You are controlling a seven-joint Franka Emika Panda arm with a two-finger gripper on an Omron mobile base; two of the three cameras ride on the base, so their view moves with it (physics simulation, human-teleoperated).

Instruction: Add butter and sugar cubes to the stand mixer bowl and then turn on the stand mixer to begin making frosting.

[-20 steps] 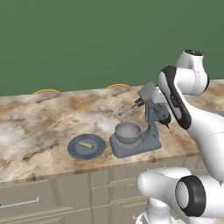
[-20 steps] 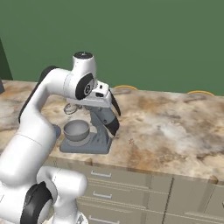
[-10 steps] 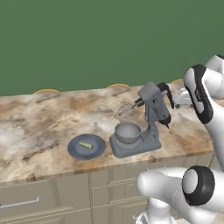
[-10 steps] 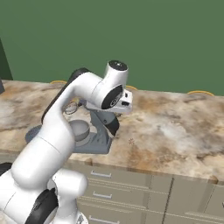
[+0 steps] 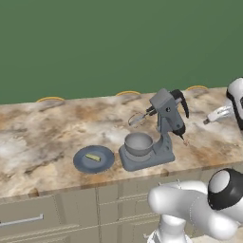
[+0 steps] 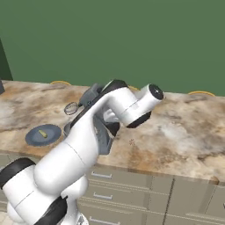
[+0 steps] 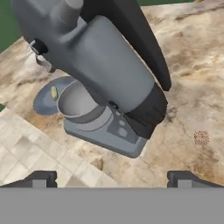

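The dark grey stand mixer (image 5: 163, 124) stands mid-counter with its head tilted up and its whisk (image 5: 137, 118) raised. Its silvery stand mixer bowl (image 5: 138, 143) sits on the base, also seen in the hand view (image 7: 78, 103). The butter (image 5: 93, 157) lies on a blue-grey plate (image 5: 107, 163) left of the mixer. A tiny speckled brownish cube (image 7: 201, 138), seemingly a sugar cube, rests on the counter right of the mixer (image 5: 185, 141). My gripper (image 7: 112, 178) hovers behind and to the right of the mixer, open, with nothing between its fingertips (image 7: 41, 177).
The marble counter (image 5: 38, 133) runs the full width, with cabinet drawers below its front edge. Three yellow-rimmed round things (image 5: 128, 93) sit along the back edge against the green wall. In the right base view my arm (image 6: 92, 140) hides most of the mixer.
The arm has swung to the right, carrying the hand away from the mixer's head to the counter's right side. The gripper stayed open. Mixer, plate and butter have not moved.
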